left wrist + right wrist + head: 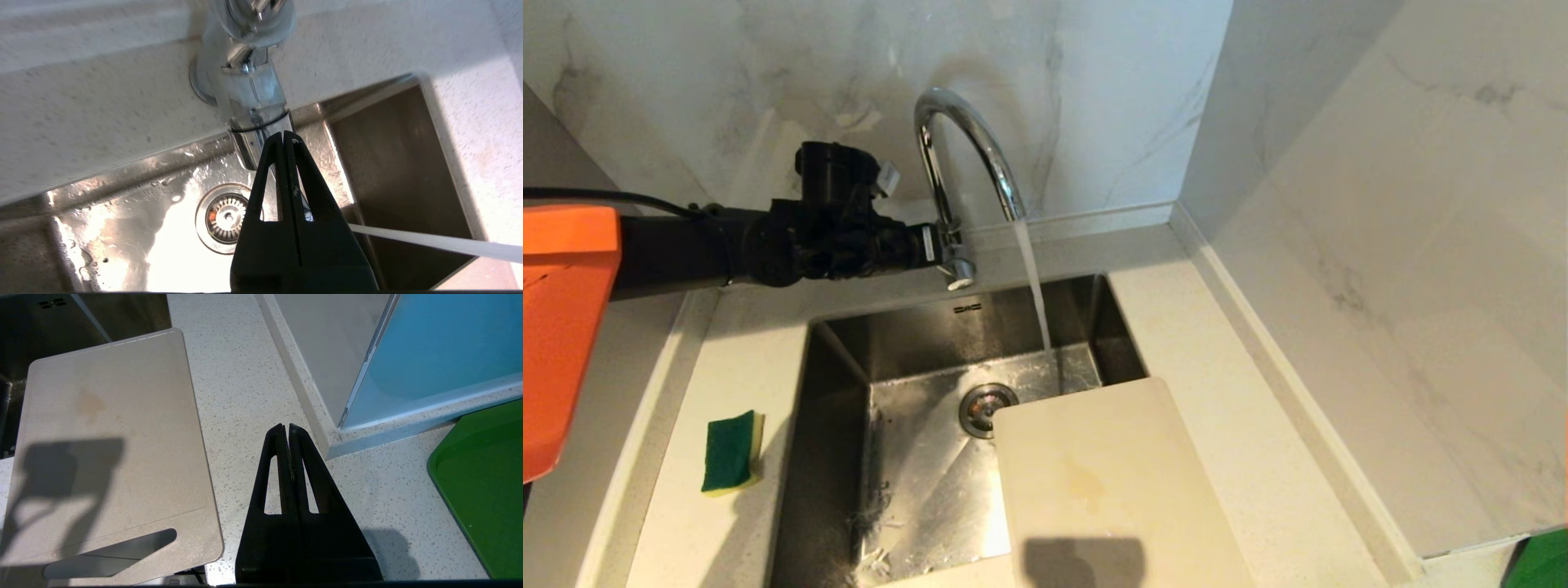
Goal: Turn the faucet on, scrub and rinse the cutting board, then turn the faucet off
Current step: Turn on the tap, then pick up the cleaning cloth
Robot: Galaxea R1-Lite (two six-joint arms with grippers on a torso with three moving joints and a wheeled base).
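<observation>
The cutting board [1111, 490] runs off the head view's lower edge.

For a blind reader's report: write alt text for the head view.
Water runs from the tap into a steel sink, where the robot's left hand, shut, is at the tap's lever. A cream cutting board lies over the sink's right edge, and a green sponge sits on the counter to the left.

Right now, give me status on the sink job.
Left hand shut, tips at the faucet lever. Right hand shut, idle over the counter. Water running into the sink; cutting board dry side, unscrubbed. Sponge untouched. Nothing blocking.
</observation>
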